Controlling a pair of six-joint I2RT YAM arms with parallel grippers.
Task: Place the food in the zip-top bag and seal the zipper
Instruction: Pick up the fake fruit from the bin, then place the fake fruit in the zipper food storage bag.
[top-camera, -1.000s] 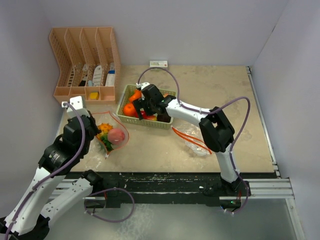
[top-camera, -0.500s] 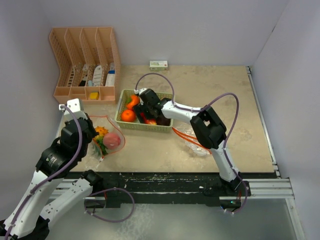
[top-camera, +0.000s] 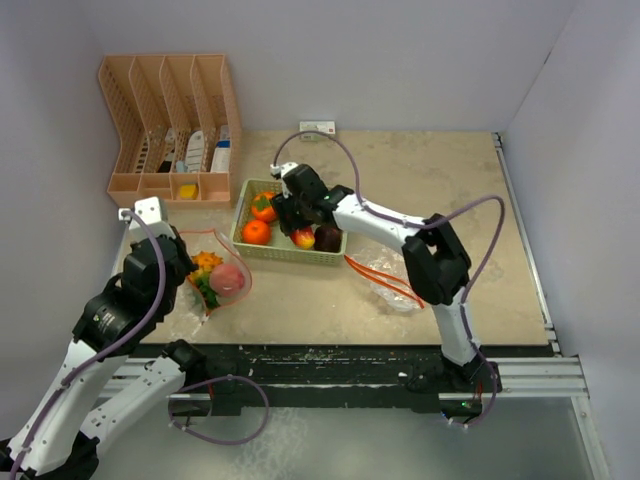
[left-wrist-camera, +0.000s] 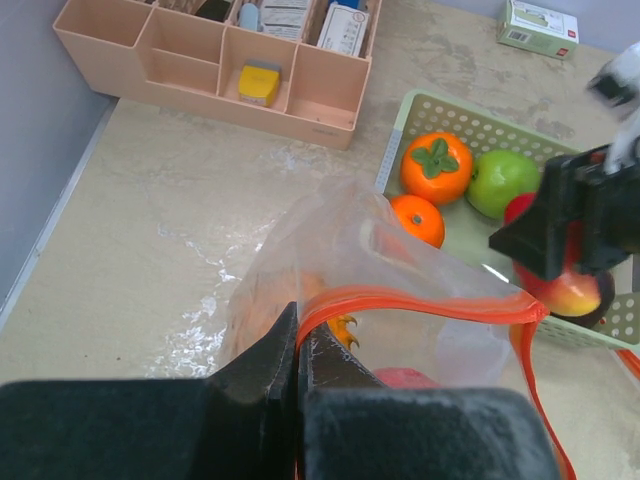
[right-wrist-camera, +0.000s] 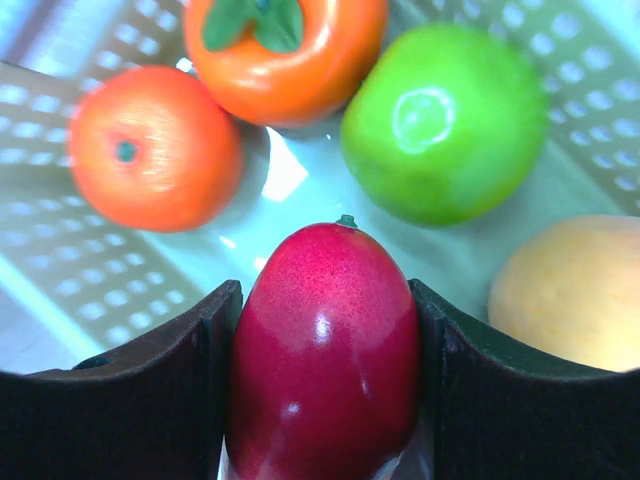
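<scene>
- Within the last second my right hand (right-wrist-camera: 320, 300) has dipped deeper into the basket (top-camera: 285, 256) and come back up a little. Its 2 fingers now press against both sides of a red fruit (right-wrist-camera: 322, 390), which sits snug between them.
- The red fruit hangs just above the basket floor, at the far middle of the counter (top-camera: 450, 180). Under and around it lie 2 oranges (right-wrist-camera: 155, 145), a green fruit (right-wrist-camera: 445, 120) and a yellow mango (right-wrist-camera: 565, 290).
- My left hand (left-wrist-camera: 298, 335) has barely moved. It is pinched fully closed on the orange zipper rim (left-wrist-camera: 420, 303) of the bag (left-wrist-camera: 340, 240), holding the mouth up and open at the near left.
- The bag already holds a pink round piece (top-camera: 229, 278), a spiky orange piece (top-camera: 208, 260) and some greens (top-camera: 207, 290).
- I read this as the grasp being made. The next move is to carry the fruit near and left to the bag mouth.
- Several pieces are left in the basket, so sealing is a long way off.
- The fruit is smooth and rounded and could slip, and the bag mouth looks floppy.
</scene>
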